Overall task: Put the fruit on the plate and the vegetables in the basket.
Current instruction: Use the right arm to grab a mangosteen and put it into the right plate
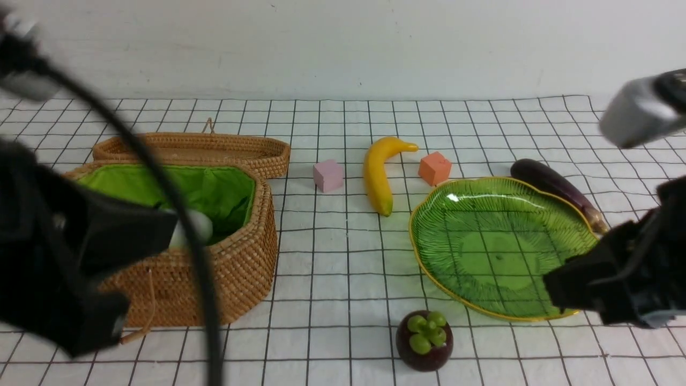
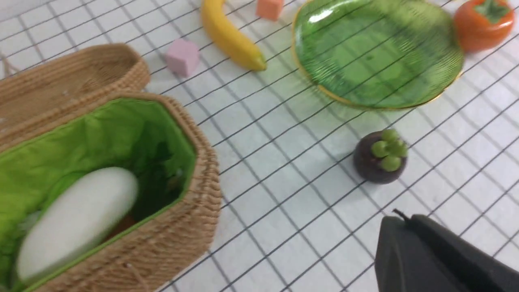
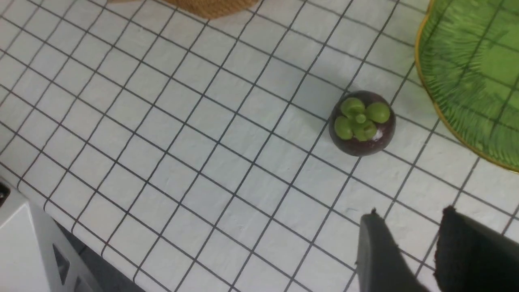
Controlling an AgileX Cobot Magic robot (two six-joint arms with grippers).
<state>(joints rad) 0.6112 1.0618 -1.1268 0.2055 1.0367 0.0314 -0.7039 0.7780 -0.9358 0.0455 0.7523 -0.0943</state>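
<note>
Early on: only the radish (image 2: 77, 219) lies in the basket (image 1: 241, 268) at frame left, while the plate (image 1: 498, 241) at right sits bare with banana (image 1: 378, 171), mangosteen (image 1: 424, 340), persimmon (image 2: 482, 24) and eggplant (image 1: 557, 187) around it, left gripper (image 2: 399, 227) closed empty, right gripper (image 3: 409, 215) slightly parted, empty.

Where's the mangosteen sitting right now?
In the front view the mangosteen sits on the gridded cloth near the front edge, right of centre, just in front of the plate's near-left rim, not touching it.

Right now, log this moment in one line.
left gripper shut | right gripper open | radish in basket | plate bare | banana, mangosteen, eggplant unsorted
</note>
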